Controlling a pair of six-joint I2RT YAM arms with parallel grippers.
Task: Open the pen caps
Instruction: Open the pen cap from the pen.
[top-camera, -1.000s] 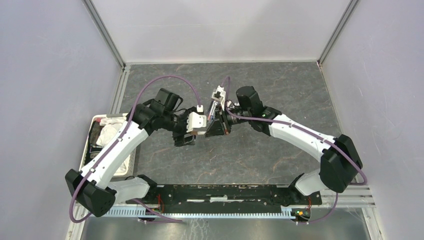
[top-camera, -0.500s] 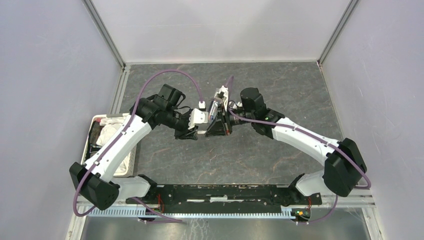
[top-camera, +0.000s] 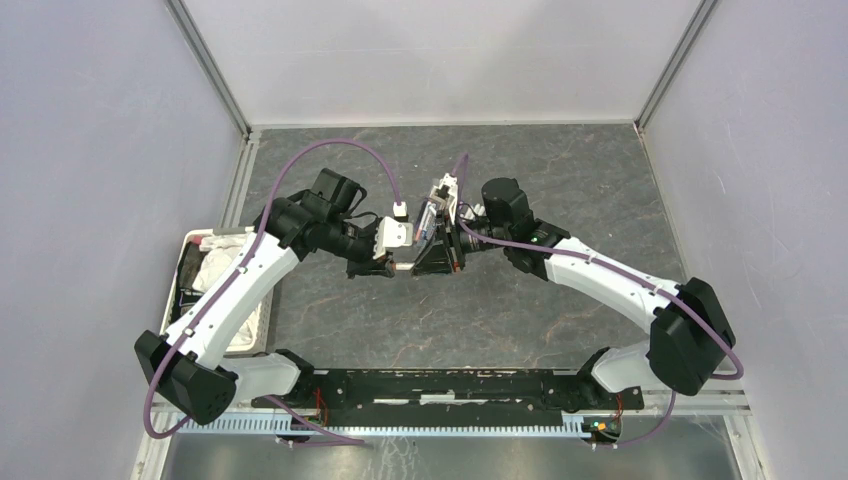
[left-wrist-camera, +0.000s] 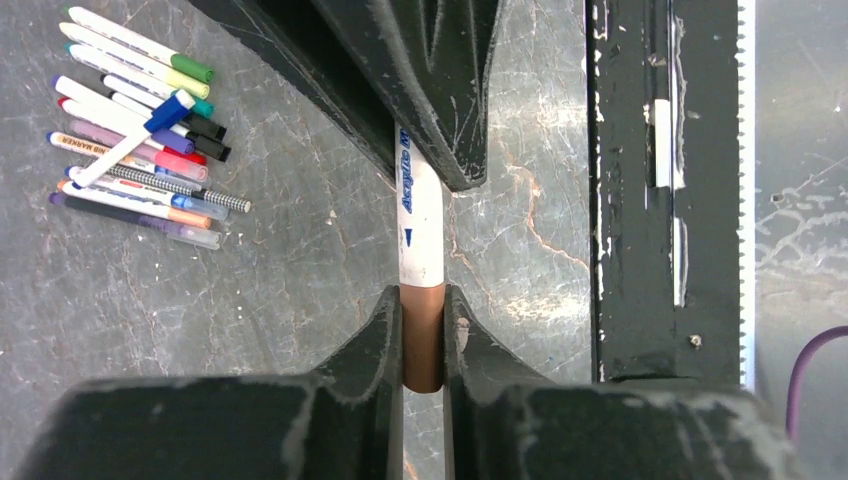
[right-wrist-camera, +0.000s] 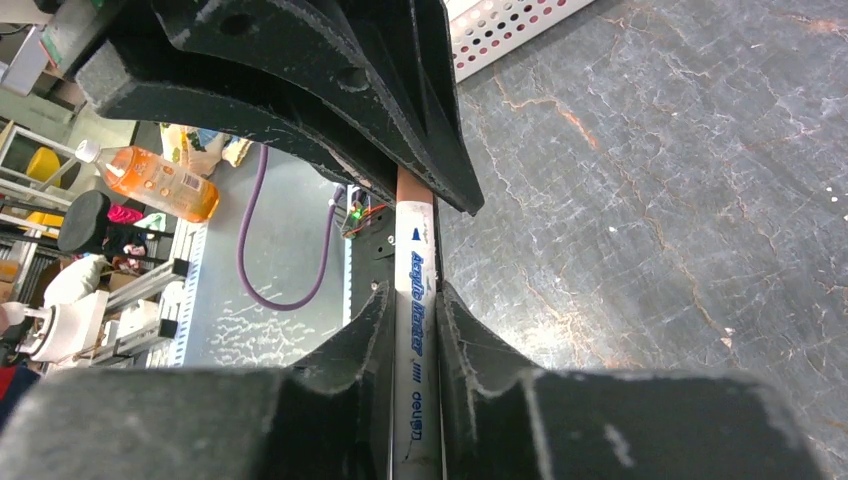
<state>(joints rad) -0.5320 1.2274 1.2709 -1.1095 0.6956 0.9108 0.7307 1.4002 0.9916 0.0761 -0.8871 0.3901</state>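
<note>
We note left jaws pinched shut on the brown cap (left-wrist-camera: 422, 340), right jaws clamped on its white pen (left-wrist-camera: 421, 230), held above the middle of the surface (top-camera: 500, 300), opposed, we judge, for a straight pull apart

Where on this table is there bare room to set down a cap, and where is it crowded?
Free: the stone table behind the pile of pens up to the back wall, and the strip between the held pen and the black rail. Crowded: the pile of pens and the white tray at the left.
</note>
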